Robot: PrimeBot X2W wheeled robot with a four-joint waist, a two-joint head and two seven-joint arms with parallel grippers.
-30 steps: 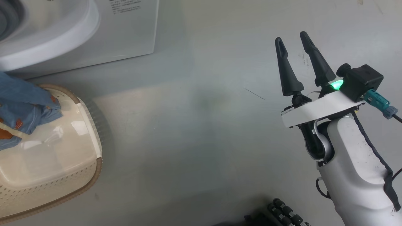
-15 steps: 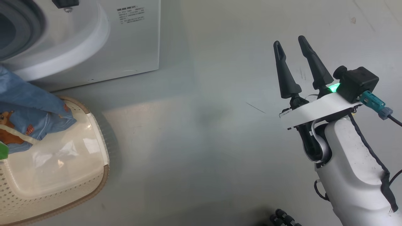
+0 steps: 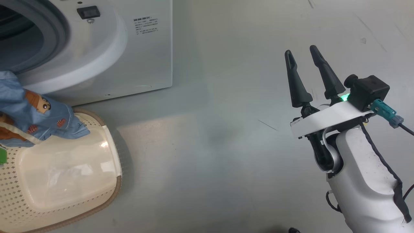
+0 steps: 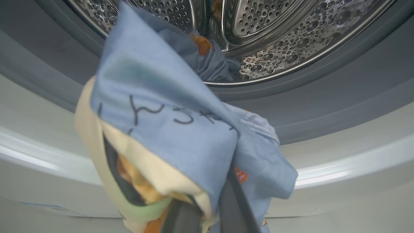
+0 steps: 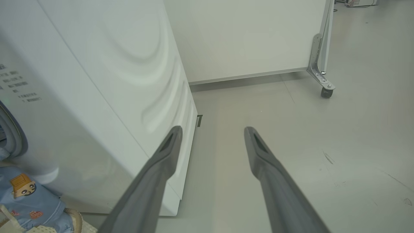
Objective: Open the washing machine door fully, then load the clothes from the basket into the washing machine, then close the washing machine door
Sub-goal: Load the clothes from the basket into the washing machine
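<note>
Pale grey floor [image 3: 207, 145] with faint scratches, across most of the head view. At 10 o'clock, white washing machine [image 3: 145, 55] with a dark grey seal [image 3: 59, 29] around its open mouth and a small black latch [image 3: 88, 12] on the white ring. At 8 o'clock, cream basket [image 3: 117, 186] with perforated sides, brown rim and glossy bare bottom. At 9 o'clock, clothes [image 3: 35, 119]: blue denim-like cloth with orange prints and a cartoon face, with a cream piece beneath, hanging over the basket's far corner just below the machine's mouth. At 3 o'clock, right end effector [image 3: 300, 51] with fingers spread apart, empty, above bare floor, well apart from the basket.

From the left wrist view: left end effector [image 4: 210, 210] pinching the clothes, with dark fingers pressed together and half buried in blue and cream folds. Perforated steel drum [image 4: 275, 35] at 12 o'clock, with a blue fold reaching over its lip.

From the right wrist view: ribbed white side of the machine at 10 o'clock, white partition [image 5: 245, 38] at 12, castor [image 5: 325, 92] at 2.

Against the head picture a second earlier: whole frame shifted by camera motion. More of the seal, plus the latch, now in sight. Bundle higher against the machine, with less of it over the basket. Right end effector spread as before.
</note>
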